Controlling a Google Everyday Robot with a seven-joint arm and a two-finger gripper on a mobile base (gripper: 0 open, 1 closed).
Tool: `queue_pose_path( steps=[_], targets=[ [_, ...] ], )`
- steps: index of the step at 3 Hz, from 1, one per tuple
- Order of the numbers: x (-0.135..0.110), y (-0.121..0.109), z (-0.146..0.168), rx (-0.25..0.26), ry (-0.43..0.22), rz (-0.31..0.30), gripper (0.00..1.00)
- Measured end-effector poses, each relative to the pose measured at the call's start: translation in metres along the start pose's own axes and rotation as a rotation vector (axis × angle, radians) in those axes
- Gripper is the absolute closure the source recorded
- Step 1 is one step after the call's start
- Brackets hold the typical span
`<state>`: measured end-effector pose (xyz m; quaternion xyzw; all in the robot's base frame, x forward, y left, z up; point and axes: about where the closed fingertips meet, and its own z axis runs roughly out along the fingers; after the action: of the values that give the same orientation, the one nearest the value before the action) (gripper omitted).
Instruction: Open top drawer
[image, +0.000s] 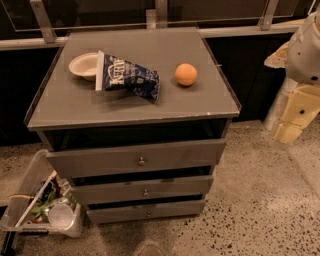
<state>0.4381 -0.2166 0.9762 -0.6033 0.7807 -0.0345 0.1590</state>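
On the floor, down by the front left corner of the surface (150, 107), sits a clear bin (74, 229) full of trash. It is low and off to the side, so it is not in the way of the drawers.

On top, near the back left corner, is a white bowl (84, 65). A blue chip bag (129, 77) lies on its side just beside the bowl, and one end seems to lean on the bowl's rim. More to the right, near the middle and apart from the bag, is an orange (185, 74). It is round and could roll if the cabinet gets a hard tug.

Under the front edge is the top drawer (100, 161). It has the tallest front, with a small round knob (141, 161) in the middle. That knob is the part to grab and pull. The drawer looks closed or almost closed. Below it are two slimmer drawers (175, 187), and these should be left alone.

Far to the right, past the right edge of the surface, hangs the gripper (290, 127). It is well apart from the knob and holds nothing I can see. It is open. I think the job has hardly begun. The gripper must first come over to the knob.
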Motion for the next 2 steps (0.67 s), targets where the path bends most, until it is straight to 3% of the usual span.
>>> queue_pose_path(
  steps=[2],
  targets=[
    [-0.009, 0.003, 0.022, 0.004, -0.027, -0.034, 0.0]
  ],
)
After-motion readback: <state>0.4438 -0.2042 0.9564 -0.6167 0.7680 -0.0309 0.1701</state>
